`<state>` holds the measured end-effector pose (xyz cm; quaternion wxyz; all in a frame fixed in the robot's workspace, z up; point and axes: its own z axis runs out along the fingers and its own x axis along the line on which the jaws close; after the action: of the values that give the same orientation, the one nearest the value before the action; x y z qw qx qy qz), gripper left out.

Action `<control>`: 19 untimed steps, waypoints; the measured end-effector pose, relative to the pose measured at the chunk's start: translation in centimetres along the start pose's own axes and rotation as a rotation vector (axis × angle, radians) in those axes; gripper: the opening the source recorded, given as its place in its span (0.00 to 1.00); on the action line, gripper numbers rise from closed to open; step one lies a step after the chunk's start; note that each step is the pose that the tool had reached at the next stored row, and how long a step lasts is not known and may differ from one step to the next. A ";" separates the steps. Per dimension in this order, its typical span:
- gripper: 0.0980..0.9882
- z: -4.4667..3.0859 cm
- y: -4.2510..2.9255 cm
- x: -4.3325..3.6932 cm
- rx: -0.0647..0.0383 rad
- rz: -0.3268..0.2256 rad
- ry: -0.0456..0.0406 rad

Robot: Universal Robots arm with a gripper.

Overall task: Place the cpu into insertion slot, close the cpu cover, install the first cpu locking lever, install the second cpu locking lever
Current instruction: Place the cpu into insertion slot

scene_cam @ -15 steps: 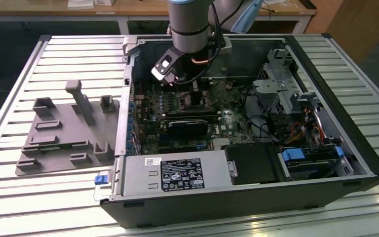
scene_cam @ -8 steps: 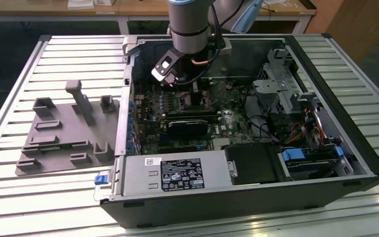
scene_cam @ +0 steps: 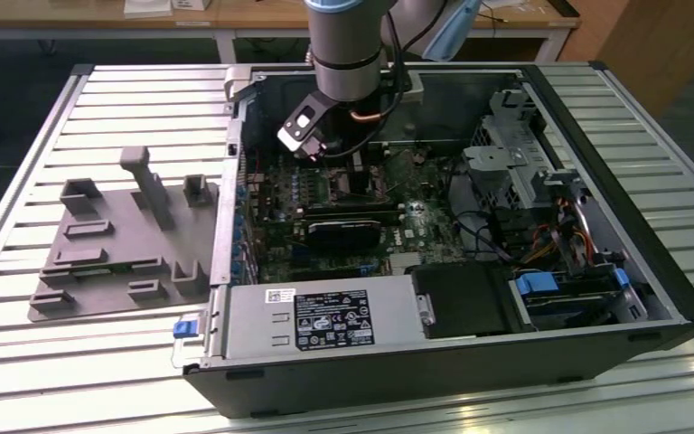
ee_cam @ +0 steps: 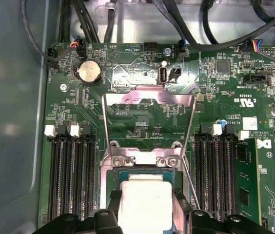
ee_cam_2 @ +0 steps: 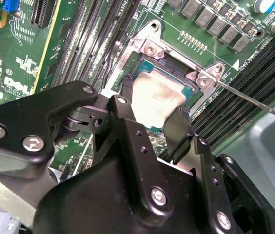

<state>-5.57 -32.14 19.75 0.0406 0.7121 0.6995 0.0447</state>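
In both wrist views my gripper (ee_cam_2: 152, 109) (ee_cam: 145, 217) is shut on the cpu (ee_cam_2: 156, 95) (ee_cam: 145, 200), a pale silvery square chip pinched between two black fingers (ee_cam_2: 176, 129). The chip sits at the insertion slot (ee_cam_2: 149, 68) (ee_cam: 142, 174), a dark socket with a metal rim on the green board; whether it is seated I cannot tell. The cpu cover (ee_cam: 149, 97), a thin silvery frame with a window, stands swung open beyond the slot. A thin wire locking lever (ee_cam_2: 254, 100) (ee_cam: 190, 181) sticks out beside it. In the exterior view the gripper (scene_cam: 342, 167) hangs inside the open computer case.
Long black memory slots (ee_cam: 71, 180) flank the socket on both sides, with one module (ee_cam: 245, 185) fitted. A black card (scene_cam: 347, 228) lies nearer in the case, with a power supply (scene_cam: 323, 321) at the front. Cables (ee_cam: 201, 29) run along the board's edge. A grey fixture (scene_cam: 118, 244) lies on the exterior view's left.
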 end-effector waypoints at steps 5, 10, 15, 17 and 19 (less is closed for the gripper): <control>0.48 0.03 0.00 0.00 0.000 0.000 0.0000; 0.48 -0.01 0.00 0.00 0.000 0.000 0.0001; 0.48 -0.40 0.05 0.01 0.000 0.000 0.0000; 0.48 -0.64 0.08 0.01 0.000 0.000 0.0000; 0.48 -0.91 0.11 0.01 0.000 0.000 0.0000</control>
<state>-5.57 -32.14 20.67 0.0406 0.7121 0.6995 0.0447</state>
